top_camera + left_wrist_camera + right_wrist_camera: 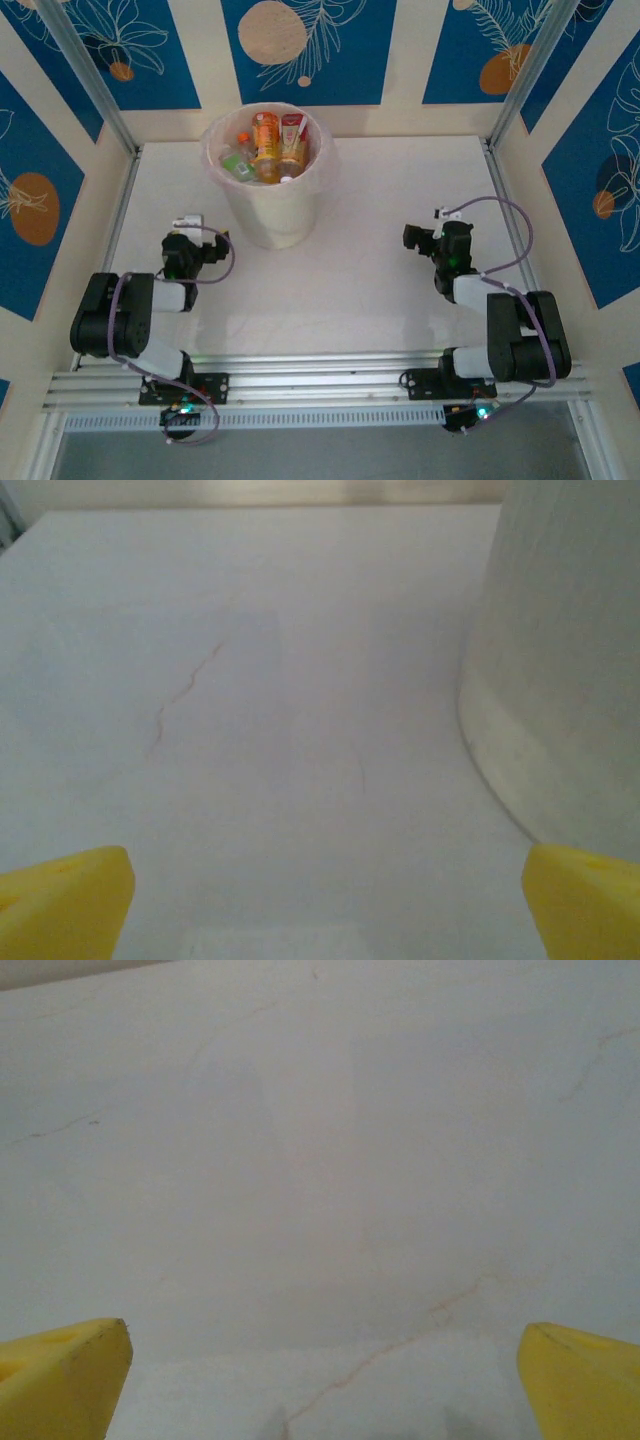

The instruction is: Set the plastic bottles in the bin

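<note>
Plastic bottles (pixel 265 145) all sit inside the bin (pixel 262 215), packed close at the far left of the table (pixel 370 270). They fill it almost to the rim. Most seem to stand on end or lean, long axes roughly upright, with an orange one in the middle, a red-labelled one to its right and green and clear ones on the left side.

The left gripper (pixel 205 238) hovers low over the table just near and left of the bin, so the bottles lie to its far right and above it. Its yellow fingertips stand wide apart with nothing between them, and in the left wrist view the bin's wall (pixel 570 660) rises close beside the right fingertip. The right gripper (pixel 428 236) is well apart from the bin, which lies to its left. Its jaws are also spread wide and empty over bare table.

Judging by this, the left arm is the nearer one, and the task looks finished.

The bin is a round, pale, translucent bucket with a thin crinkled liner over its rim. The table is smooth, matte white, marked with faint hairline cracks.
</note>
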Robot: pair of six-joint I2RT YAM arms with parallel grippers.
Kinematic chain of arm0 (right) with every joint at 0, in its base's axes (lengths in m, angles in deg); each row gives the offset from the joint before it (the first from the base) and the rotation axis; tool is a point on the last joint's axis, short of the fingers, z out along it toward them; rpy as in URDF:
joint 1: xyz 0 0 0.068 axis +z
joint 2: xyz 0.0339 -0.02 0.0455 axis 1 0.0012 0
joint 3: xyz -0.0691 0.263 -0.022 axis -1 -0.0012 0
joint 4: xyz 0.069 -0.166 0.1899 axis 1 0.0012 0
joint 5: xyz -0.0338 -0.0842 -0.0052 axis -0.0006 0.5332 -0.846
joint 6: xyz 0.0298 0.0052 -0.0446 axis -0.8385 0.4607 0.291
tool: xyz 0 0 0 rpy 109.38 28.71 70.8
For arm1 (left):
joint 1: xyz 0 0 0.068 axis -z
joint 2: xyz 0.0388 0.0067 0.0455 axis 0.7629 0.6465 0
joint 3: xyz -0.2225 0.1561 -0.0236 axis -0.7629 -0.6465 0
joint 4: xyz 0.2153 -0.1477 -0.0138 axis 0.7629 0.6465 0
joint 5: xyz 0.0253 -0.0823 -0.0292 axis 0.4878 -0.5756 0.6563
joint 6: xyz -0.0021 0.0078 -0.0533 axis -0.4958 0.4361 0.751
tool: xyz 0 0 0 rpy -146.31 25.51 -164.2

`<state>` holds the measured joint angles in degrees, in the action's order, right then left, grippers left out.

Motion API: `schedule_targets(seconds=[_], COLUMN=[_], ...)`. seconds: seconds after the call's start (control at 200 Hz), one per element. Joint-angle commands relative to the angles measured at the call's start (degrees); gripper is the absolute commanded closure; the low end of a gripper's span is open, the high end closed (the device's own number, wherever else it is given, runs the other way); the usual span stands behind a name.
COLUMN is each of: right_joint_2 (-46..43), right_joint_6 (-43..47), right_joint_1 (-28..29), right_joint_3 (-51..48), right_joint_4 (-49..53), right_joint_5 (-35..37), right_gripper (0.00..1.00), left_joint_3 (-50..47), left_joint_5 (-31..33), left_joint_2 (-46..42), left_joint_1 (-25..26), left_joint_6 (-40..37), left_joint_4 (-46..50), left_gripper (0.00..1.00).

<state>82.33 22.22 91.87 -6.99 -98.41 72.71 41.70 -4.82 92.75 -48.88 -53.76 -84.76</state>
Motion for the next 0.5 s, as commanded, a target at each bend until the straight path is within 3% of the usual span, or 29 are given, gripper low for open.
schedule_targets(seconds=[0.0, 0.235, 0.495], right_joint_2=[1.35, 5.77, 9.43], right_joint_6=[2.66, 3.30, 2.77], right_joint_1=[0.46, -0.62, -1.67], right_joint_3=[1.95, -0.86, 0.07], right_joint_4=[-4.69, -14.65, -15.87], right_joint_5=[-2.86, -5.02, -6.83], right_gripper=[0.01, 0.01, 0.01], left_joint_3=[1.17, 1.26, 1.78], left_joint_5=[-2.53, -2.47, -0.97], left_joint_2=[0.21, 0.24, 0.28], left_joint_1=[-0.51, -0.49, 0.25], left_joint_6=[-1.41, -1.41, -1.84], left_joint_4=[1.14, 1.16, 2.18], left_gripper=[0.00, 0.00, 0.01])
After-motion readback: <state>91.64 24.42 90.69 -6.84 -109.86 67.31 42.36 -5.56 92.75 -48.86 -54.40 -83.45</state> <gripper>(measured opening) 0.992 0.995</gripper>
